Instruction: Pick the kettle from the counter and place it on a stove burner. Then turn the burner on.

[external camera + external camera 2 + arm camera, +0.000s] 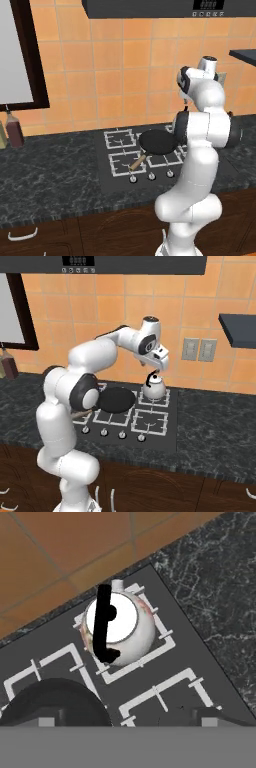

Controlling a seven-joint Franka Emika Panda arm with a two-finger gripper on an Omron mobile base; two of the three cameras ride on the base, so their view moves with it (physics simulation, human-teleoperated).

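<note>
While the kettle (154,389) is sitting on the rear right burner (155,398), the gripper (161,367) is hovering just above with jaws wide, knobs (122,434) lying toward the counter's (215,426) front.

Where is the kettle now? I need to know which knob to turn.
The kettle sits on the back right stove burner, beside the frying pan, near the tiled wall.

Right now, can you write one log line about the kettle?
kettle: upright on rear right stove burner | gripper: open above it | knobs: untouched
</note>
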